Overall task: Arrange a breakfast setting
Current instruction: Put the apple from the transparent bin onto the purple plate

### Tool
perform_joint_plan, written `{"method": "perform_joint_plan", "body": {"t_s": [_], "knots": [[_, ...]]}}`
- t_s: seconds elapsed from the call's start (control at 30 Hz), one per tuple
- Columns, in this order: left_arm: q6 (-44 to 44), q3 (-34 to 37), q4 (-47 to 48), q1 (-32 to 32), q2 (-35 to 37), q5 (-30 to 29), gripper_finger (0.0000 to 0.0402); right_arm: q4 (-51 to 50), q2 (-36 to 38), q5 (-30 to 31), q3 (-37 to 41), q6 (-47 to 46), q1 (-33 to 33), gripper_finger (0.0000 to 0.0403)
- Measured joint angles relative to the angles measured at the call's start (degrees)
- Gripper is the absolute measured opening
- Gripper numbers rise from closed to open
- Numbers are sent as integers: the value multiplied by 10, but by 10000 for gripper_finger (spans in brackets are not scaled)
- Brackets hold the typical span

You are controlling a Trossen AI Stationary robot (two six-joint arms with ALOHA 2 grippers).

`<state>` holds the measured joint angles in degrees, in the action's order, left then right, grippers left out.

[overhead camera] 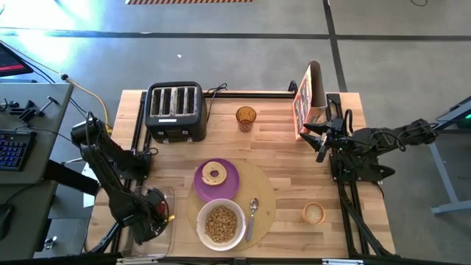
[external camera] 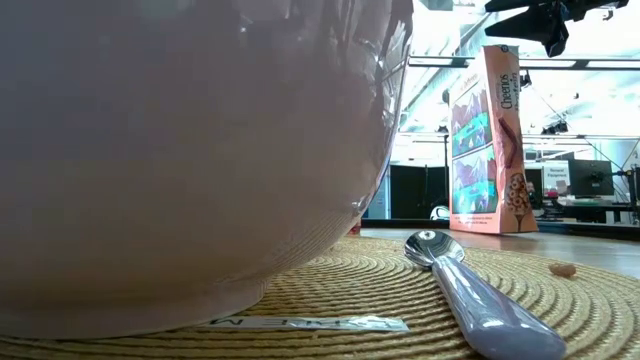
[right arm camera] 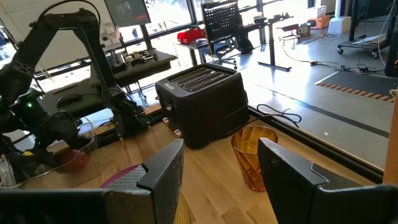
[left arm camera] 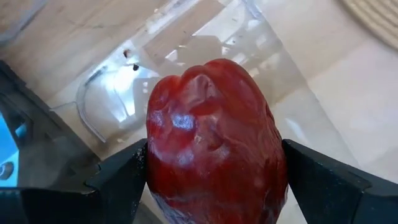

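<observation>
The left gripper (left arm camera: 214, 186) was clamped on the dark red food piece (left arm camera: 214, 146) over the clear container (overhead camera: 163, 221) left of the placemat (overhead camera: 261, 188), while the right gripper (right arm camera: 221, 180) hung open near the cereal box (overhead camera: 305, 99).

Bagel (overhead camera: 214, 174) on plate (overhead camera: 229, 186); bowl (overhead camera: 221, 224) before plate; spoon (overhead camera: 251, 216) right of bowl.
</observation>
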<state>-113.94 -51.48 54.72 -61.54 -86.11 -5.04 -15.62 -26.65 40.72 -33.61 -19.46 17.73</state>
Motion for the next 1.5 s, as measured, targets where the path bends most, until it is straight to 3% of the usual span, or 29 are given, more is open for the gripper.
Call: {"method": "perform_joint_plan", "body": {"t_s": [0.37,0.77,0.93,1.5], "knots": [[2,-1,5,0,81,-23,325,0,0,0,0,0,0,188],[19,-2,4,0,158,-219,325,4,0,4,0,0,0,188],[53,-2,3,16,164,-274,325,7,0,4,0,-30,0,188],[126,-2,-39,73,164,-265,325,108,0,-2,0,-15,0,188]]}}
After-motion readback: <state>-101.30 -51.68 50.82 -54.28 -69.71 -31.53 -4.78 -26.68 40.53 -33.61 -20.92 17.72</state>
